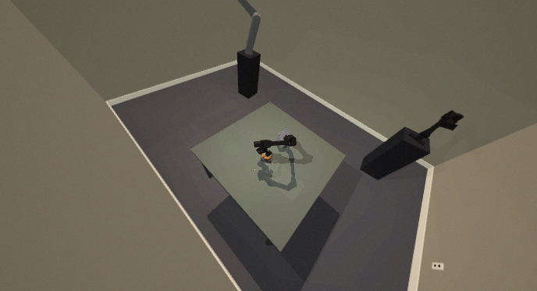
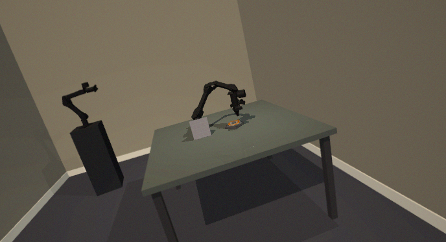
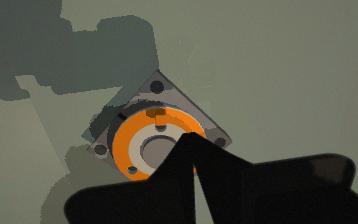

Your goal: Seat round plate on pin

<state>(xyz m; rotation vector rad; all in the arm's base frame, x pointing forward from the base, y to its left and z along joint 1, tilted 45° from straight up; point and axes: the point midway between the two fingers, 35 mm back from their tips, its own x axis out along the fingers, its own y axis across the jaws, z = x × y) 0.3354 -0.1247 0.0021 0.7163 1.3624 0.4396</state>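
On a square grey base [image 3: 156,86] set diamond-wise near the middle of the green tabletop [image 2: 259,143], with bare surface all around, lies the orange round plate [image 3: 125,142], its tab [image 3: 156,113] pointing to the base's upper corner, while the gripper [image 3: 193,137] hovers above, jaws pressed together on nothing.

Round orange plate [image 3: 130,145]: smooth, matt, plastic-looking, with a pale grey inner ring.
Square grey base [image 3: 180,102]: dull, metal-like, smooth.
Black tool [image 3: 193,142]: matt, unreflective, fingers pressed together.
Grey-green desk [image 2: 266,143]: flat, matt top, no visible grain.
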